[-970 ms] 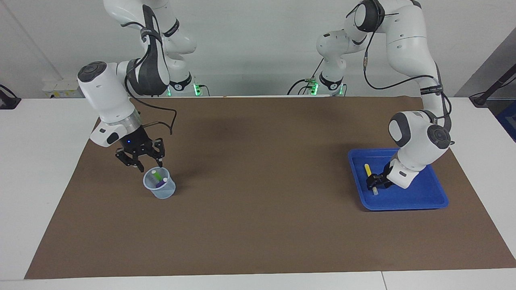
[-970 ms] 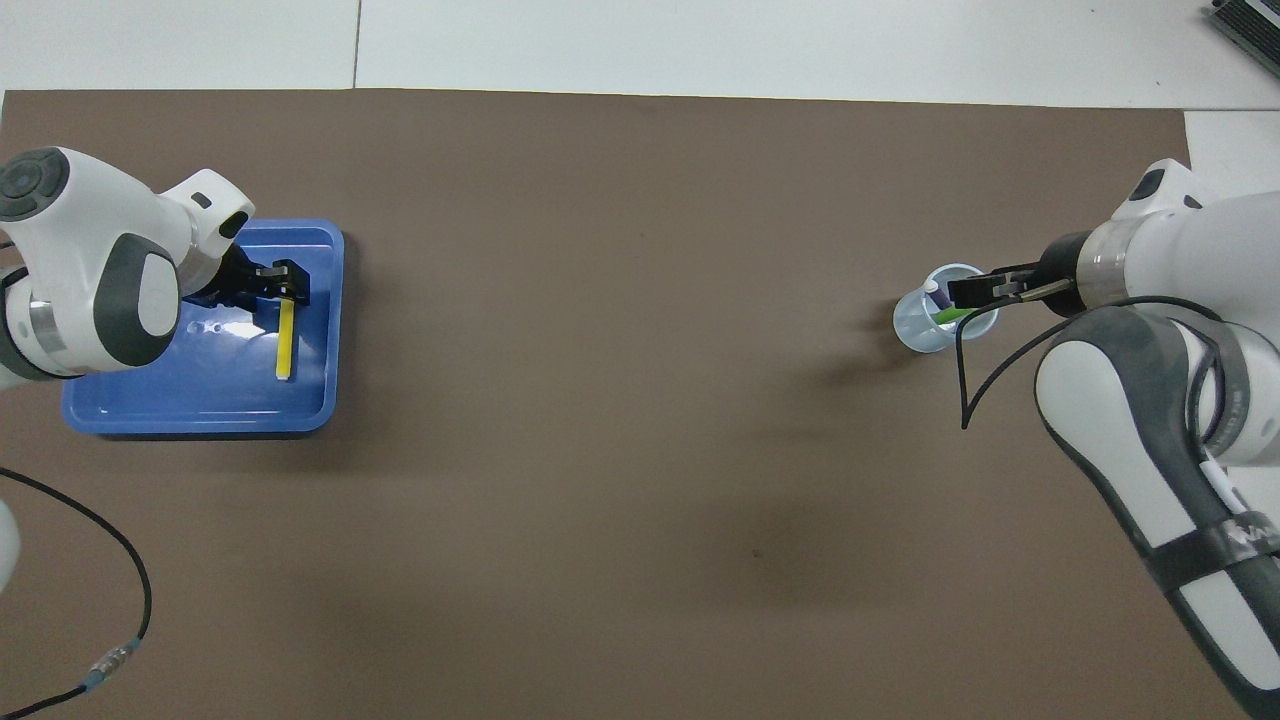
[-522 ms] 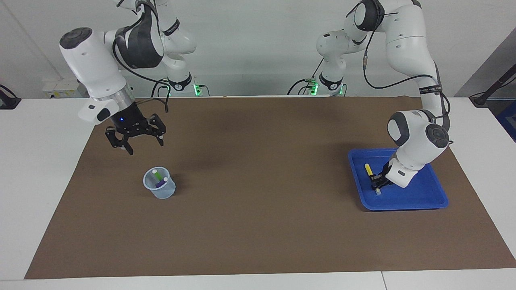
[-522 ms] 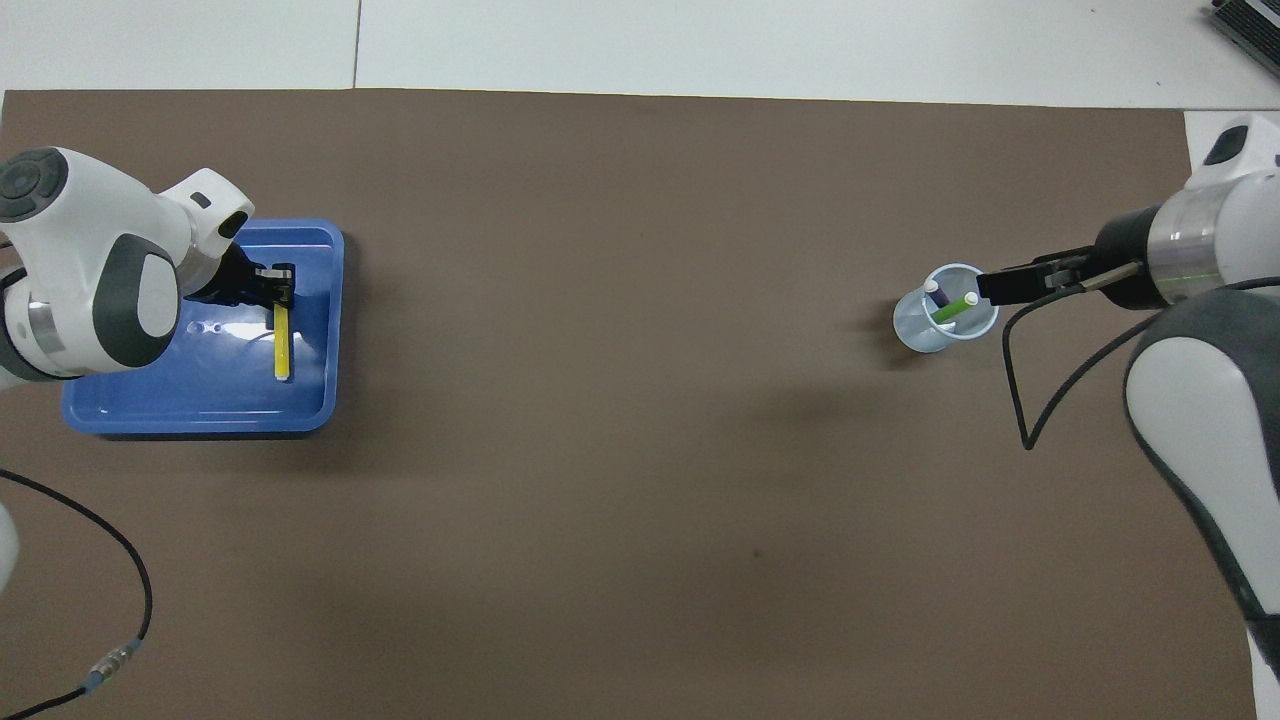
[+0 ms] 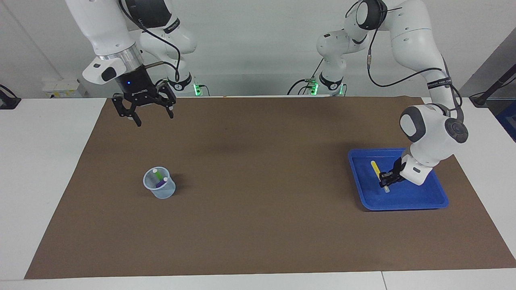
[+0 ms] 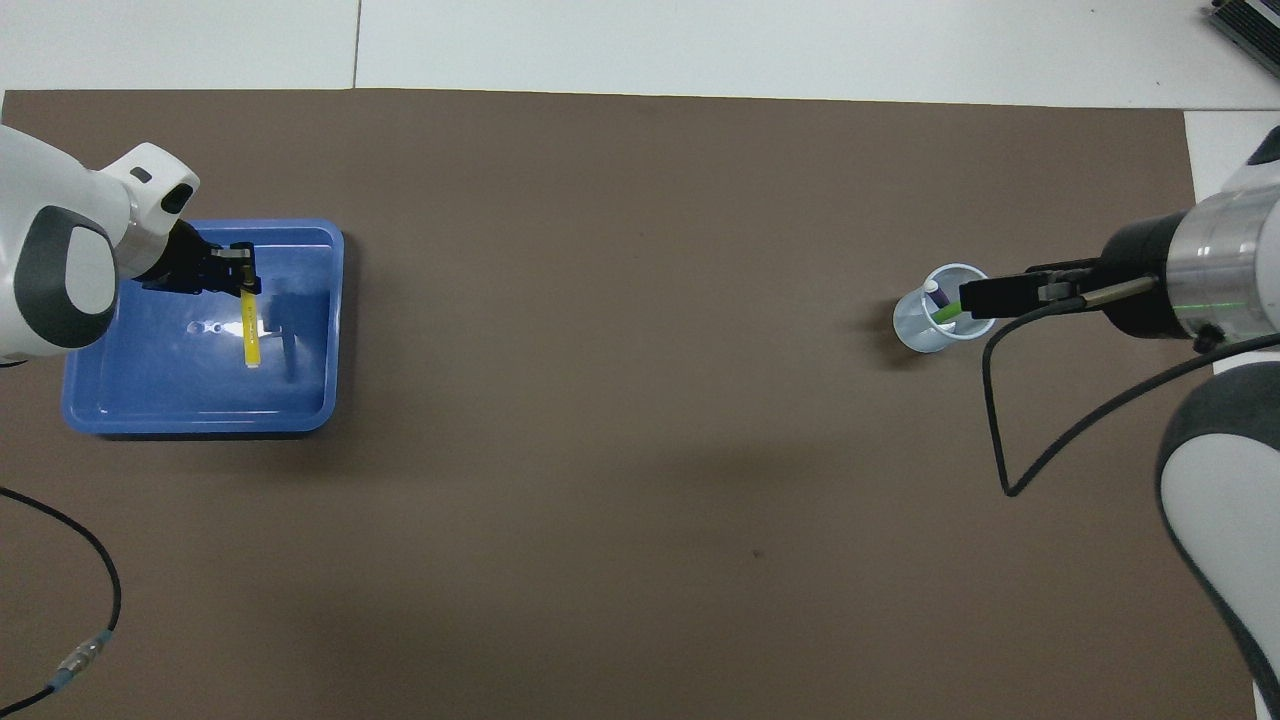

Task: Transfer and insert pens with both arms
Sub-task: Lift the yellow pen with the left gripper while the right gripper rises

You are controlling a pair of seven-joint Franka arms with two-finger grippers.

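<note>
The yellow pen [image 5: 375,168] is over the blue tray [image 5: 403,206], tilted. My left gripper [image 5: 385,178] is shut on it near its pale end and holds it a little above the tray floor. In the overhead view the yellow pen [image 6: 248,335] hangs from the left gripper [image 6: 240,272] over the tray [image 6: 200,425], with its shadow apart from it. The green pen [image 5: 159,175] and purple pen [image 5: 161,183] stand in a clear cup [image 5: 159,189] toward the right arm's end. My right gripper [image 5: 144,110] is open and empty, high above the mat. In the overhead view the right gripper [image 6: 970,297] covers the rim of the cup [image 6: 922,328].
A brown mat [image 5: 258,225] covers most of the white table. Two smaller arm bases with green lights [image 5: 196,89] stand at the robots' edge of the table. A black cable [image 6: 60,530] hangs in a loop from the left arm.
My right gripper has risen high from just above the cup, staying open. My left gripper has shut on the yellow pen and lifted it slightly, shifting toward the left arm's end.
</note>
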